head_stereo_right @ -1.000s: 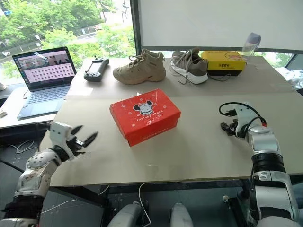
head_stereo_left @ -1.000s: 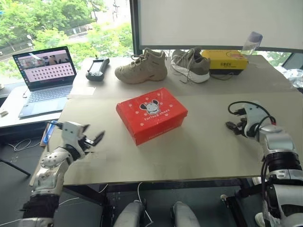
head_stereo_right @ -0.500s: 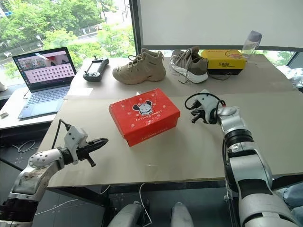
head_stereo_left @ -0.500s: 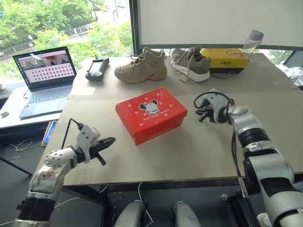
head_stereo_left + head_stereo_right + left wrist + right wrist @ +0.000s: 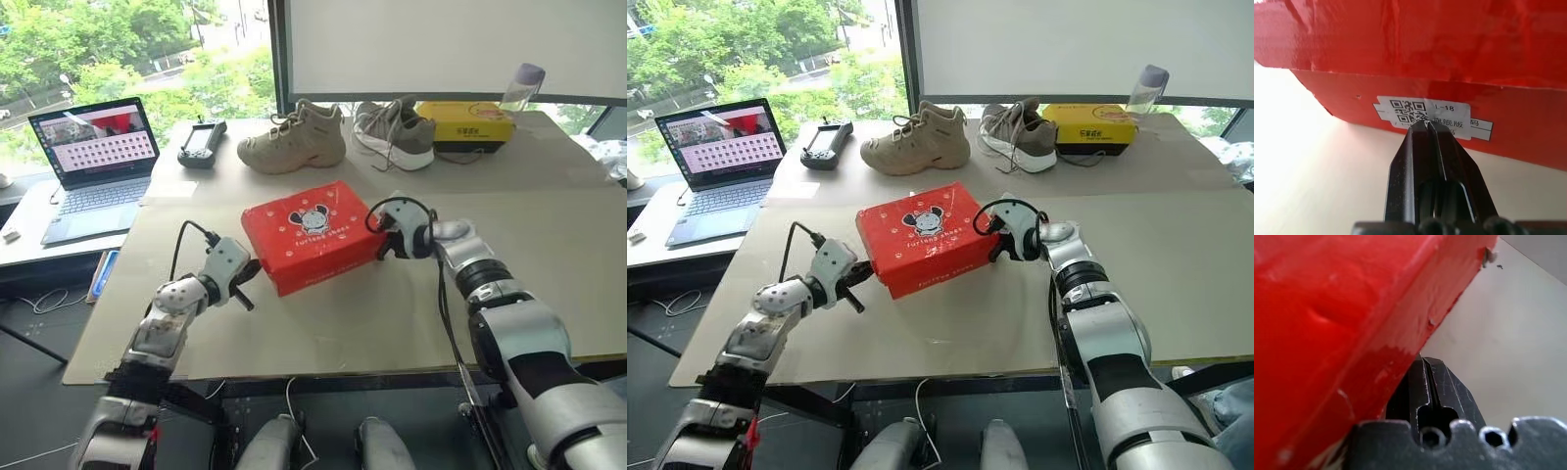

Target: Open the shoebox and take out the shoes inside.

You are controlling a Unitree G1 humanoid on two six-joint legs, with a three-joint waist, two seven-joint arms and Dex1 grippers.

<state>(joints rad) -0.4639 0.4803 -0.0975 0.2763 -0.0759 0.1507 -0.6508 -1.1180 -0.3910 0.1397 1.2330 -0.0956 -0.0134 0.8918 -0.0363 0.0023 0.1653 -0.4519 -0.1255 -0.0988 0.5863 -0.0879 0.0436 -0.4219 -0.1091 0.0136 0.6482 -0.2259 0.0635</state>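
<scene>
Your shoebox sits near the middle of the table, lid down, so nothing inside it can be seen. It lies skewed: its long axis runs from the near-left corner up toward the far right, with the mouse face on the lid upright toward you and the lettered long side facing the front edge. You have one gripper at each short end. Your left gripper is pressed together, holding nothing, with its tips right at the left end of the box, where the wrist view shows them against a white label — touching or just short, you cannot tell. Your right gripper is likewise pressed together and empty, tucked against the right end, under the lid's edge. Along the far side of the table you have two loose shoes — one beige boot and one grey sneaker — plus one flat yellow box, also closed, one bottle and one handheld controller. One open laptop stands on a lower surface at the far left.
</scene>
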